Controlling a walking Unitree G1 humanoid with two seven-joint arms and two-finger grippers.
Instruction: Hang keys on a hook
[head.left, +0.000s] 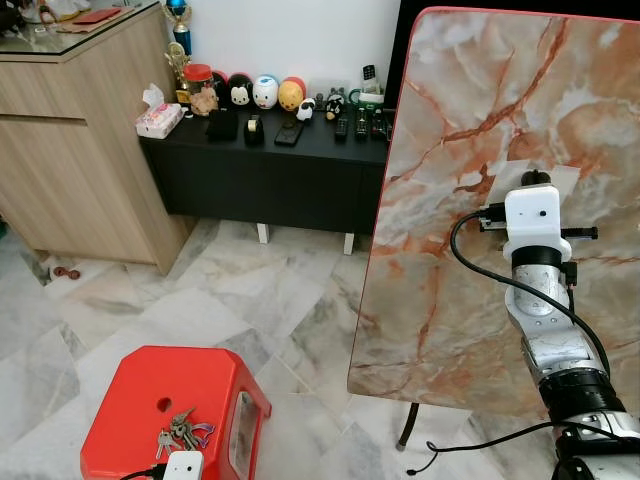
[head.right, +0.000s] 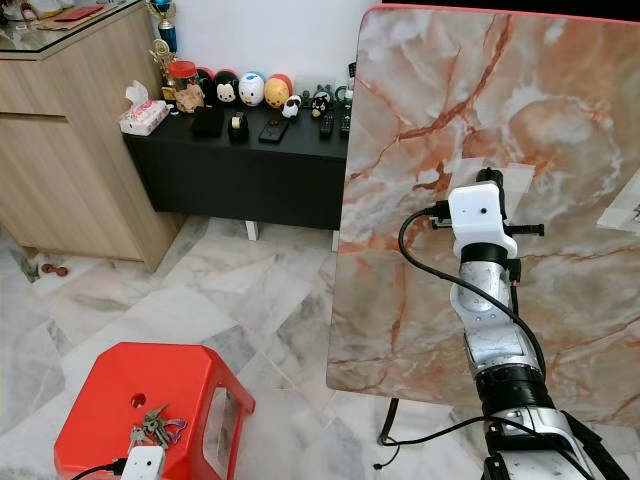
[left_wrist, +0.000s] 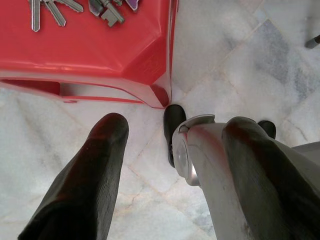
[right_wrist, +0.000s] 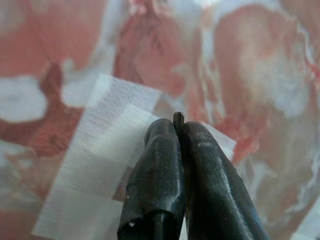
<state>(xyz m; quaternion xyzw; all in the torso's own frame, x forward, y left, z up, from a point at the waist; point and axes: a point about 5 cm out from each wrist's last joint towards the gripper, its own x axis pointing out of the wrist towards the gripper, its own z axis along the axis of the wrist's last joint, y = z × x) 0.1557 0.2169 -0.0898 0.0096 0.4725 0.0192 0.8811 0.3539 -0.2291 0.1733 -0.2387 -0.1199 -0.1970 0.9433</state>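
Observation:
A bunch of keys lies on top of a red plastic stool at the lower left. My left gripper hangs open beside the stool, high over the floor, with the keys a little beyond its fingers. My right arm is raised against an upright marble-patterned board. There, my right gripper is shut on a thin dark hook that pokes out between its tips, right at a white tape patch stuck to the board. The white wrist camera hides those fingers in the eye views.
A black low cabinet with figurines and remotes stands against the far wall. A wooden cabinet is at the left. The board's metal leg and a black cable are on the marble floor.

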